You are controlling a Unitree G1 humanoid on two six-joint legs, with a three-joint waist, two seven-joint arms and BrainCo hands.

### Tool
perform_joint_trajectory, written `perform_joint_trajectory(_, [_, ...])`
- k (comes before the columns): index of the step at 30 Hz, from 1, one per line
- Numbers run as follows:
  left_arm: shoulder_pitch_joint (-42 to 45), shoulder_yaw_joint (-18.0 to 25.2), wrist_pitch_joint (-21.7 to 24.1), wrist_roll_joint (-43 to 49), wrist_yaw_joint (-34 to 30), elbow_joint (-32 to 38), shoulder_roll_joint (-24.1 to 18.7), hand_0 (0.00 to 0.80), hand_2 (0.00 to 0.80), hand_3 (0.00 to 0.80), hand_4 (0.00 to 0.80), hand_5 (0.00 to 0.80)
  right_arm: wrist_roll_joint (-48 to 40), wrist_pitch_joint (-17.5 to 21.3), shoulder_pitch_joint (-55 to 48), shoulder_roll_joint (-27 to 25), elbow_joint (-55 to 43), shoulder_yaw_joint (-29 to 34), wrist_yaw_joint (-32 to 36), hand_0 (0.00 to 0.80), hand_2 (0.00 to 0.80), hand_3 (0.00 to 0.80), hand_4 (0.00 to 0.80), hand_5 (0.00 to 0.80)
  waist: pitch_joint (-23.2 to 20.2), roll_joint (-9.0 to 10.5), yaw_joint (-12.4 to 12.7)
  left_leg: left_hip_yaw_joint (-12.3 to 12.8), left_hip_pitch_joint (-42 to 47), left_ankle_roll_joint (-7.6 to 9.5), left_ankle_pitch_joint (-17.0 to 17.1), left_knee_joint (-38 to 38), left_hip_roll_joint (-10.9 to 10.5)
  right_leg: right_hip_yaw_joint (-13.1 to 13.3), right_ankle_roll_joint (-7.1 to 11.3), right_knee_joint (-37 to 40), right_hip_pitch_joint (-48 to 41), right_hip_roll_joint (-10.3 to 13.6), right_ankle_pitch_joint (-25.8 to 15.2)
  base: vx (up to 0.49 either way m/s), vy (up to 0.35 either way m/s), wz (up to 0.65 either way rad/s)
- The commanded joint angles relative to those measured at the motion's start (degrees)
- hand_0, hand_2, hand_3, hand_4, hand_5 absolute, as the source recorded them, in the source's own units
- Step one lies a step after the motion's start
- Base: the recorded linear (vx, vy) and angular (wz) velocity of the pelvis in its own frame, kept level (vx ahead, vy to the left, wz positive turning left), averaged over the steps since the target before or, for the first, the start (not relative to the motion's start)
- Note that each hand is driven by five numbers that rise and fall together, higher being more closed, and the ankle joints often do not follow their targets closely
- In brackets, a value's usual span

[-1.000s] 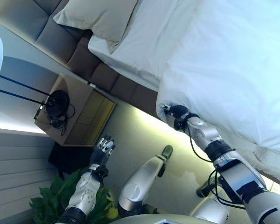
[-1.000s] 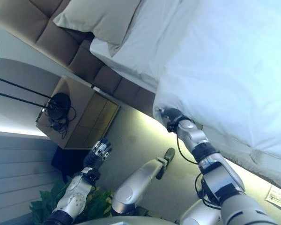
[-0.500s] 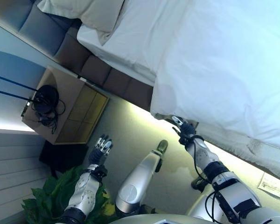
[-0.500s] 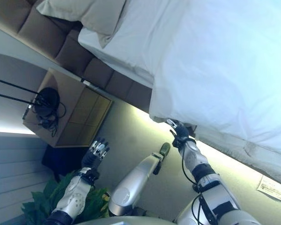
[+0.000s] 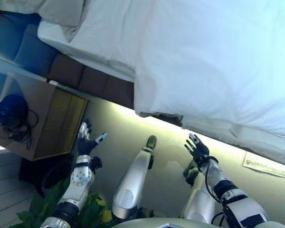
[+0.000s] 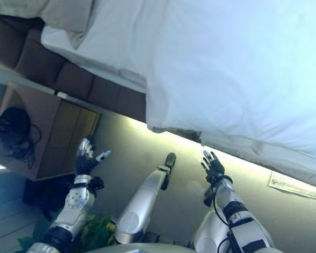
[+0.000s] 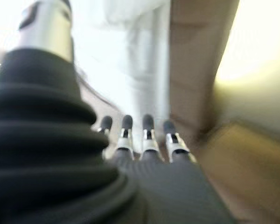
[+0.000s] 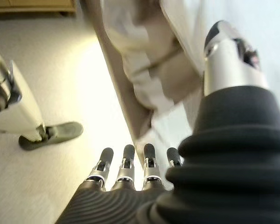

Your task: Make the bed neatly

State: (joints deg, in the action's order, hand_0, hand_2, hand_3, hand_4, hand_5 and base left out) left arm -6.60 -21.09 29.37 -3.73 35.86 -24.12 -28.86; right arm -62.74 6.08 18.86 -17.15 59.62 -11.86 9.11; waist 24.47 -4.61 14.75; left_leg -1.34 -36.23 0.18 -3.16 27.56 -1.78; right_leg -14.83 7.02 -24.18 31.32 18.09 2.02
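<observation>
The bed [image 5: 109, 90] ran across the upper part of both eye views, its brown padded side showing under the linen. A white duvet [image 5: 218, 61] covered most of it, its lower corner [image 5: 145, 113] hanging over the side of the bed above the floor [image 5: 128, 133]. Beyond the duvet's edge a white sheet [image 5: 104, 33] lay bare toward the head end, and a beige pillow [image 5: 61, 12] rested at the top left, on the sheet.

The right hand [image 5: 197, 149] was raised in front of the bed's side, just below the duvet's hanging edge and apart from it, fingers [image 8: 126, 161] straight and spread, holding nothing. In its wrist view the draped cloth and the pale floor showed past the fingertips, with no cloth between fingers and thumb.

The left hand [image 5: 87, 140] was held up over the floor well to the left, near a wooden nightstand [image 5: 47, 118], also with fingers [image 7: 147, 128] straight and apart, empty. It was well clear of the bed.

A dark object with looping cords [image 5: 12, 111] lay on the nightstand's top. Green leaves of a plant [image 5: 92, 211] showed at the bottom left beside the left arm. A sheet of paper [image 5: 268, 164] lay on the floor at the right, close under the bed's edge.
</observation>
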Motion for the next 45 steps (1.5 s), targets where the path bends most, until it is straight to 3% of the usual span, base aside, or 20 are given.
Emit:
perform_joint_trajectory(1, [-5.75,-2.32,-2.49,16.62,12.35,2.55,-1.77,0.000,0.000,0.000,0.000,0.000,-2.75,0.58,0.38,-2.31,-0.74,1.47,2.83,0.000,0.000,0.000,0.000,0.000,1.98,-0.52,-0.62,0.57,1.85,-0.89,5.36,-5.35,0.01,3.44,2.13,-5.74,1.23,0.56,-5.59,-0.042,0.023,-0.32])
perform_joint_trajectory(8, [-16.67,-8.14,-14.18,26.44,17.49,-0.45,-1.08,0.000,0.000,0.000,0.000,0.000,-4.49,2.58,-0.25,-2.26,0.49,3.04,3.98,0.000,0.000,0.000,0.000,0.000,3.53,1.13,-4.42,1.32,1.48,-0.96,5.13,-5.20,1.25,5.32,2.81,-5.19,2.70,-0.98,-6.50,-0.030,0.005,-0.30])
perform_joint_trajectory(19, [-24.45,-13.40,-26.30,40.24,19.95,-6.92,0.54,0.000,0.000,0.000,0.000,0.000,-10.34,5.21,1.61,-2.48,-8.37,3.34,4.17,0.000,0.000,0.000,0.000,0.000,5.33,2.59,-8.07,1.41,-1.12,-1.46,5.64,-5.40,1.72,6.54,4.05,-2.87,6.43,-2.20,-8.37,-0.013,-0.016,-0.17])
perform_joint_trajectory(26, [-27.02,-14.88,-26.86,40.48,17.33,-8.00,0.22,0.000,0.000,0.000,0.000,0.000,-15.42,8.75,0.47,-2.31,-14.59,3.25,-1.29,0.000,0.000,0.000,0.000,0.000,5.33,2.95,-9.25,1.33,-3.11,-2.09,6.35,-6.45,1.79,7.18,4.65,-1.63,8.88,-2.54,-8.80,-0.011,0.018,-0.16])
perform_joint_trajectory(32, [-27.57,-14.33,-25.20,41.53,19.05,-4.94,0.00,0.000,0.000,0.000,0.000,0.000,-15.29,15.50,-4.07,-1.69,-15.01,5.98,-3.35,0.000,0.000,0.000,0.000,0.000,5.33,3.52,-10.36,1.47,-4.38,-1.98,5.80,-5.81,2.38,7.02,4.88,-2.73,10.21,-2.01,-9.12,0.011,0.002,-0.13])
perform_joint_trajectory(39, [-28.67,-14.39,-24.56,43.47,17.36,-1.84,-0.96,0.000,0.000,0.000,0.000,0.000,-18.34,15.67,-6.69,-3.12,-11.15,9.80,-3.18,0.000,0.000,0.000,0.000,0.000,5.33,3.71,-10.84,1.17,-5.73,-1.56,5.46,-5.94,2.33,6.93,5.09,-2.82,11.46,-2.20,-9.31,0.001,-0.003,0.00])
perform_joint_trajectory(45, [-30.34,-16.49,-37.04,50.75,14.09,-4.85,0.38,0.000,0.000,0.000,0.000,0.000,-22.85,14.75,-6.43,-3.36,-10.92,10.74,0.95,0.000,0.000,0.000,0.000,0.000,5.33,4.33,-11.75,1.20,-7.47,-1.45,5.77,-5.77,2.28,7.08,5.10,-3.14,13.15,-2.67,-9.52,-0.009,-0.003,-0.02])
